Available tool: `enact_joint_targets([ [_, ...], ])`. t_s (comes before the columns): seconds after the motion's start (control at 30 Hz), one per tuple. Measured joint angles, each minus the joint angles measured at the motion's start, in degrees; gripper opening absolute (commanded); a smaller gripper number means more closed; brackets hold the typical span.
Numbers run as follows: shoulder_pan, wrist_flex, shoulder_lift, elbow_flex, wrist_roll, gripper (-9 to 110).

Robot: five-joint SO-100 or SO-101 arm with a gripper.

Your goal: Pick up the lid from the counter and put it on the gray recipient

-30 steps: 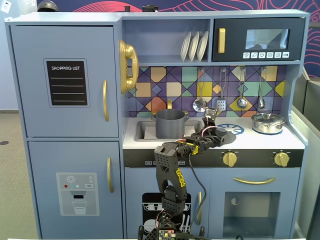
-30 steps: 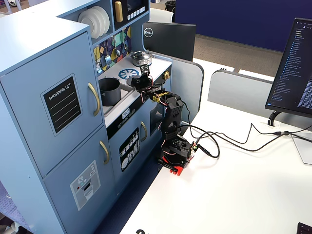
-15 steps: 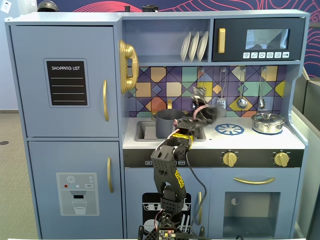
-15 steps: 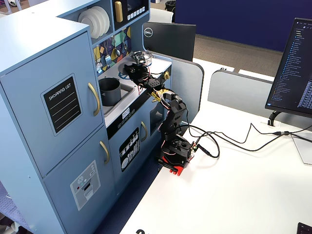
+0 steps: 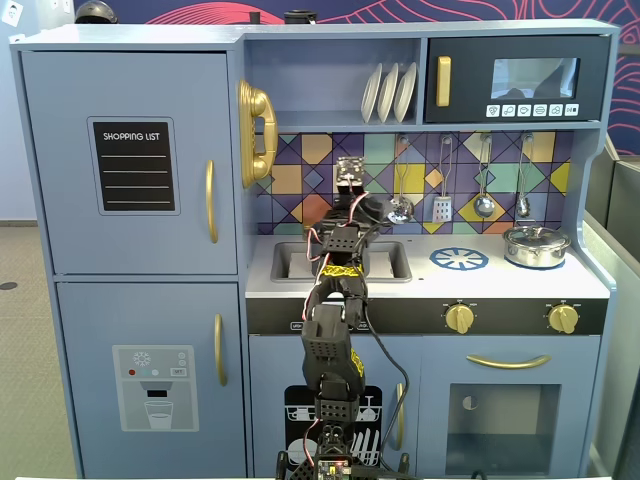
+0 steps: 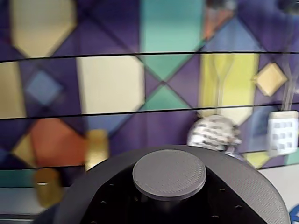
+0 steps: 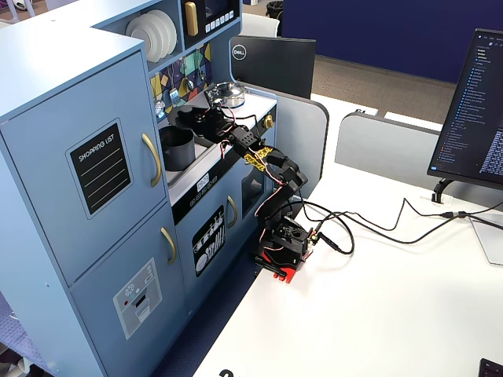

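Beside the white desk [image 7: 393,314], a pale-blue toy kitchen [image 7: 71,118] has a pale counter [image 5: 500,283]. The matte gray recipient [image 7: 177,146] stands in its sink. The gripper [image 7: 195,118] holds the round, knobbed lid [image 6: 177,186] just above it, before colorful tiles [image 6: 112,84].

a shiny steel pot [image 5: 536,246] sits right of the blue burner print [image 5: 459,259]; three white plates [image 5: 388,92] stand on the shelf, a gold phone [image 5: 254,133] hangs left.
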Motion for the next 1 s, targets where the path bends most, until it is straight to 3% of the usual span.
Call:
enact_joint_targets([
  [0.23,-5.2,0.8,0.4,0.0,0.0,0],
  [1.0,-5.9,-2.5,-5.4,2.8,1.9,0],
])
